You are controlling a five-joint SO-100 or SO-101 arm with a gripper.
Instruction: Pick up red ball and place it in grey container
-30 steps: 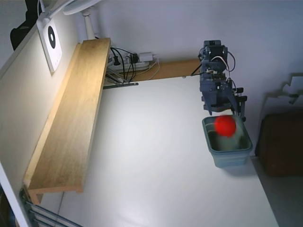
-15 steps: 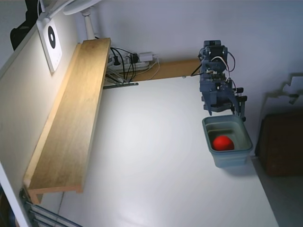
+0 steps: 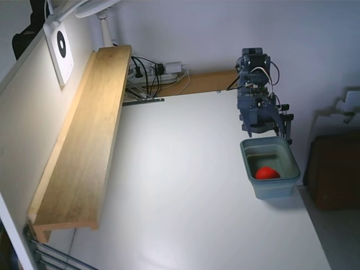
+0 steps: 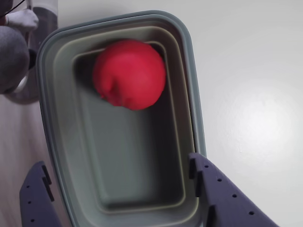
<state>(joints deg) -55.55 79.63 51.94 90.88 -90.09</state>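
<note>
One ball, red and round with no long axis to speak of, lies inside the tub, against the end wall that sits at the top of the wrist view; in the fixed view the ball sits at the tub's near end, its lower part hidden by the tub's front wall. The tub's long axis runs top to bottom in the wrist view, away from the arm, and in the fixed view it runs from the arm's foot toward the camera. The jaws stand wide apart and hold nothing, one tip over each long rim of the tub, both cut off by the bottom edge of the wrist view. In the fixed view the arm hangs just behind the tub and its jaws can be seen just above the tub's far rim. The tub stands on the white table, near its right edge. The ball is slightly blurred in the wrist view.
</note>
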